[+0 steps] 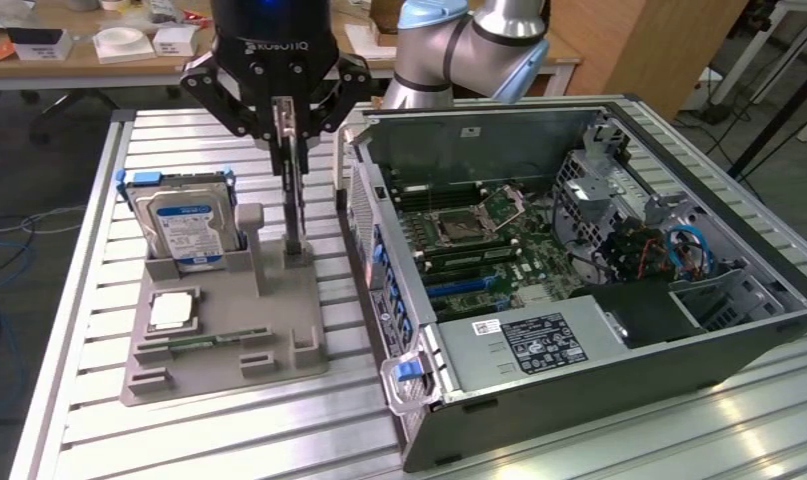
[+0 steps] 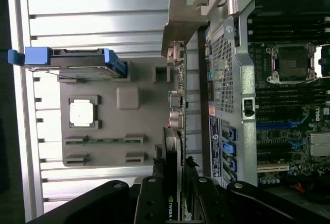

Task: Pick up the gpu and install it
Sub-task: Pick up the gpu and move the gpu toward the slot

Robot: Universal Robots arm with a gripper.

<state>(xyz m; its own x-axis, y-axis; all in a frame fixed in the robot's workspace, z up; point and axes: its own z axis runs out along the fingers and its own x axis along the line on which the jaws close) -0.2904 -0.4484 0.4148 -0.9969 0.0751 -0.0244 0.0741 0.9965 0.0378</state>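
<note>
The gpu [image 1: 292, 200] is a thin dark card seen edge-on, hanging upright from my gripper [image 1: 286, 135], which is shut on its top edge. Its lower end reaches the slot post of the grey holder tray [image 1: 230, 345]; I cannot tell whether it still touches there. In the wrist view the gpu [image 2: 175, 110] runs away from my gripper [image 2: 174, 182], ending in its silver bracket [image 2: 180, 25]. It sits between the black fingers [image 2: 152, 195]. It hangs just beside the outer wall of the open computer case [image 1: 577, 260].
On the holder tray [image 2: 149, 110] stand a blue-labelled hard drive [image 1: 179, 222], a CPU [image 1: 174, 310] and a green memory stick [image 1: 196, 345]. The case's motherboard [image 1: 483, 240] lies exposed with blue slots [image 1: 463, 288]. The slatted metal table [image 1: 216, 430] carries everything.
</note>
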